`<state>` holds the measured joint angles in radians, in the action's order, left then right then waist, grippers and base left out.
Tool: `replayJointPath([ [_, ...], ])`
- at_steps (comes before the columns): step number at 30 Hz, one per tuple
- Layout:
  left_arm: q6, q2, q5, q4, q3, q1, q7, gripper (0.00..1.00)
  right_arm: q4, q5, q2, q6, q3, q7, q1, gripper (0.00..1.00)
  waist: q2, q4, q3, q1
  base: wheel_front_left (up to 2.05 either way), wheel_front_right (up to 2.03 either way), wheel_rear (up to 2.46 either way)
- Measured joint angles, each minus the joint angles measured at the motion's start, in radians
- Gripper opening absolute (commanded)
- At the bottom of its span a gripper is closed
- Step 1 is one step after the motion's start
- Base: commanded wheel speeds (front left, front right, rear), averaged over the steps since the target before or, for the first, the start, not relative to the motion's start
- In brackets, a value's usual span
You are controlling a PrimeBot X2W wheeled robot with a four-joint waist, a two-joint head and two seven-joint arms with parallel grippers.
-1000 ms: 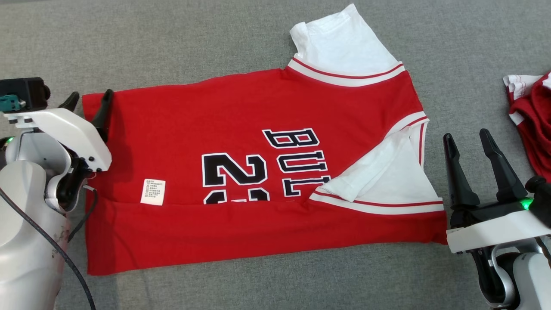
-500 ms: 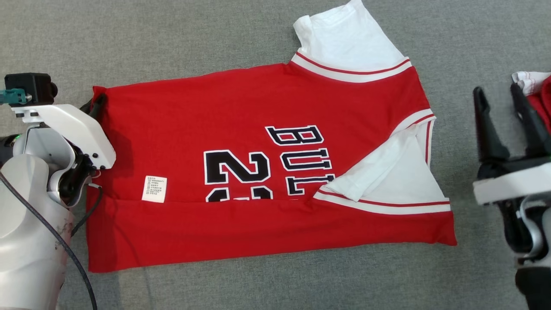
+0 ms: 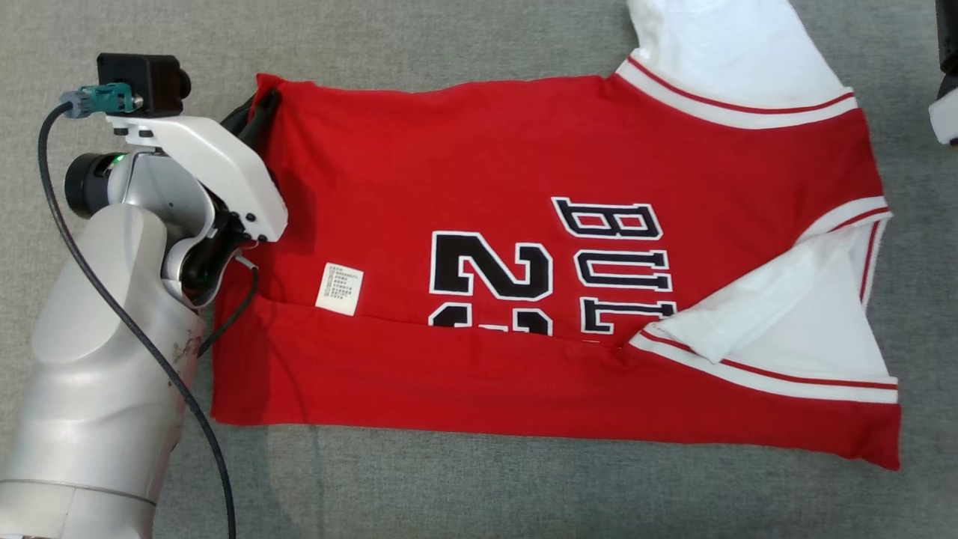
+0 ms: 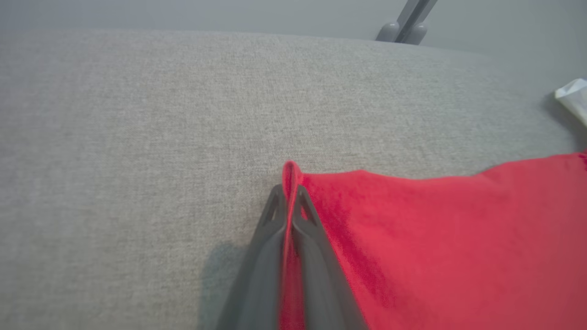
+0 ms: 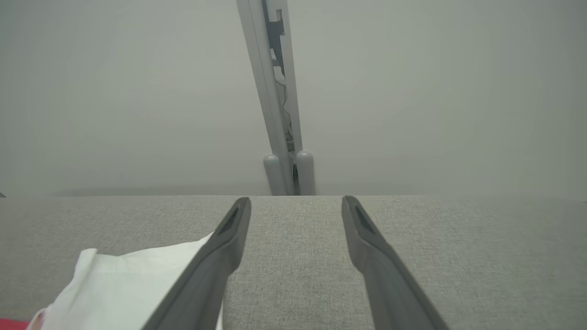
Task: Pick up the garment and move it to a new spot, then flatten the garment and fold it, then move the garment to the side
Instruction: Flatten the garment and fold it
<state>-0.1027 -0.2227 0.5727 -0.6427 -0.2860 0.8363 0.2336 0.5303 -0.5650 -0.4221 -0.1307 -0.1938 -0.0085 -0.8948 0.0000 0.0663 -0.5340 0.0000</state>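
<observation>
The garment (image 3: 524, 187) is a red jersey with white sleeves and black lettering, lying flat on the grey cloth surface with its near strip folded over. My left gripper (image 3: 263, 105) sits at the jersey's far left corner. In the left wrist view the left gripper (image 4: 288, 189) is shut on the garment (image 4: 435, 238), a ridge of red cloth pinched between the fingers. My right gripper (image 5: 296, 201) stands open over bare grey cloth, with a white sleeve (image 5: 124, 284) just left of its left finger. A bit of the right arm (image 3: 944, 112) shows at the head view's far right edge.
A white care label (image 3: 339, 287) lies on the jersey's left half. Beyond the surface's far edge rises a grey metal post (image 5: 279, 137), also seen as the post (image 4: 406, 20) in the left wrist view. Grey cloth (image 3: 449, 494) stretches in front of the jersey.
My left gripper has shut on the jersey's far left corner. The right gripper has gone away to the right, staying open. The head camera has shifted, so the whole picture slid.
</observation>
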Motion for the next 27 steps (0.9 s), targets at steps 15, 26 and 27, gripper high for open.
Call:
replayJointPath([
  [15, -0.020, 0.066, 0.002, -0.017, -0.066, 0.096, -0.065, 0.00, 0.170, -0.195, -0.087, 0.000, -0.400, 0.220, -0.280, 1.00, 0.0000, 0.105, -0.099, 0.0000, 0.00, 0.00, 0.00],
  [26, -0.024, 0.064, 0.047, -0.047, -0.070, 0.113, -0.108, 0.00, 0.118, -0.391, -0.148, 0.000, -0.530, 0.197, -0.333, 0.00, 0.0000, 0.101, -0.097, 0.0000, 0.00, 0.00, 0.00],
  [27, -0.024, 0.061, 0.052, -0.046, -0.069, 0.111, -0.111, 0.00, 0.100, -0.410, -0.159, 0.000, -0.540, 0.193, -0.333, 0.00, 0.0000, 0.099, -0.094, 0.0000, 0.00, 0.00, 0.00],
])
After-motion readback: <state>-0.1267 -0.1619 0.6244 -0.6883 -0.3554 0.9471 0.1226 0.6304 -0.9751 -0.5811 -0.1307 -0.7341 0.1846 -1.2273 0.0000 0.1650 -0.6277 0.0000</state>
